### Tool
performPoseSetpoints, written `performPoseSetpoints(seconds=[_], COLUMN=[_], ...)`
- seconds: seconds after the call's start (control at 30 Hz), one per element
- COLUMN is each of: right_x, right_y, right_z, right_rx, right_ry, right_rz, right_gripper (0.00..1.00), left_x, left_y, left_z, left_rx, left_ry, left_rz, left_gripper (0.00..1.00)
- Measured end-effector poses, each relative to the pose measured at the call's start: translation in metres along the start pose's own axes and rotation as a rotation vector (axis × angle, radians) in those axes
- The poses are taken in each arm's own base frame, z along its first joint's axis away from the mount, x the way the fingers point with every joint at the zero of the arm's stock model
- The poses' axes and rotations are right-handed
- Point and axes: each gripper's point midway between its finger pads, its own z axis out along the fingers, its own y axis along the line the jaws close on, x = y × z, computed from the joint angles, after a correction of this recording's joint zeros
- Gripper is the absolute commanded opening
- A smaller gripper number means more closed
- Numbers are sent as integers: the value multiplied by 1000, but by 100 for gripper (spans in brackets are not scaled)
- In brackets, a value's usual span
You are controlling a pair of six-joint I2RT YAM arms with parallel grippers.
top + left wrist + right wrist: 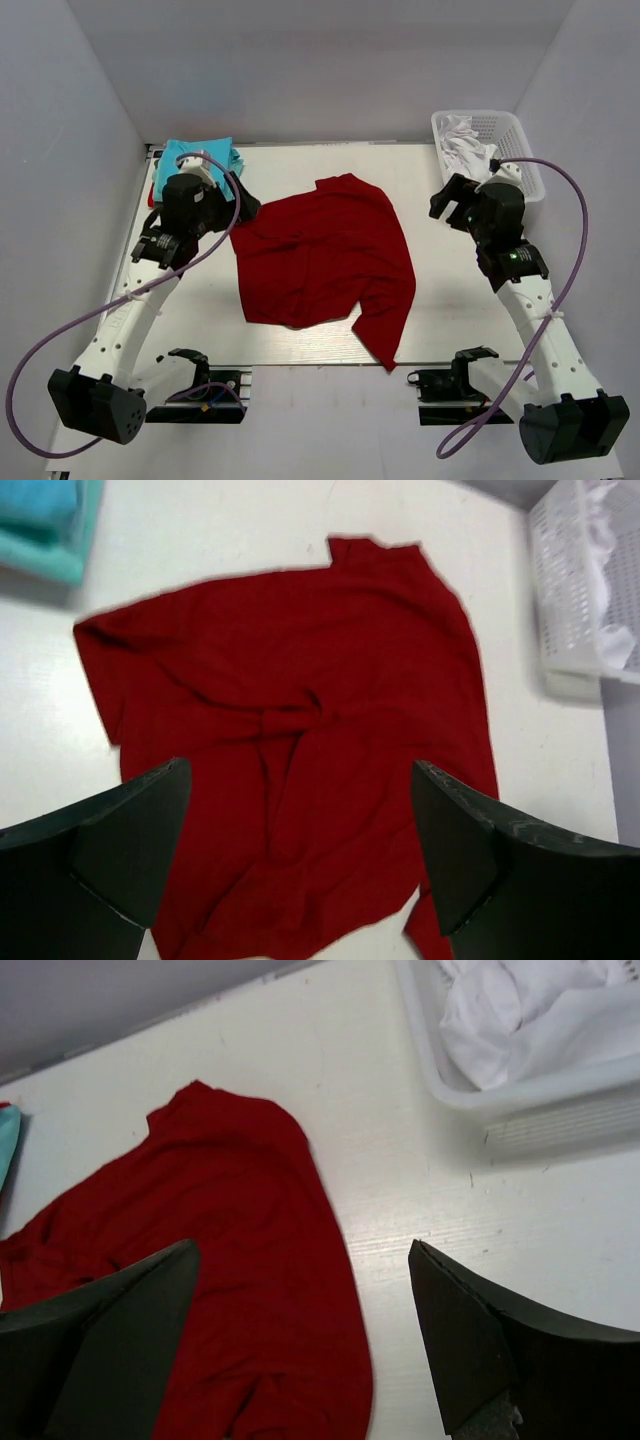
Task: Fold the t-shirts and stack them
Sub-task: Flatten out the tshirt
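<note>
A dark red t-shirt [322,255] lies crumpled and unfolded in the middle of the white table, one corner hanging over the near edge. It fills the left wrist view [290,740] and shows at the left of the right wrist view [230,1260]. Folded turquoise t-shirts [200,156] sit stacked at the back left corner [45,525]. My left gripper [243,208] hovers open above the red shirt's left edge [300,850], holding nothing. My right gripper [447,200] hangs open [305,1340] above the table, right of the shirt, empty.
A white mesh basket [505,135] holding white cloth [462,140] stands at the back right corner, also in the right wrist view [520,1090]. Grey walls enclose the table on three sides. Both arm bases sit at the near edge.
</note>
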Motion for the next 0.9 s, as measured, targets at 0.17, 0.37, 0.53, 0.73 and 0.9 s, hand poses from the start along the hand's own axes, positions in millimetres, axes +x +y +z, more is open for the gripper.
performPoseSetpoints(seconds=[0.17,0.37,0.53,0.73,0.9], right_x=[20,76,132,182,231], right_y=[5,16,15,10,-4], right_z=[-6,-4,-12,-45,-73], right_rx=[-49,-124,-104,-56,9], right_ry=[102,346,567,757,940], right_rz=[-40,-56,-59,-131,-227], right_gripper=[90,90,90,90,90], left_x=[52,159,213,252,277], left_y=[14,36,56,71,79], left_z=[5,6,-10,-44,-60], left_rx=[-18,-6,-111,-200,-246], left_ry=[151,476,682,792,855], left_rz=[-34,-101,-166,-242,-275], left_gripper=[100,100,100,96,88])
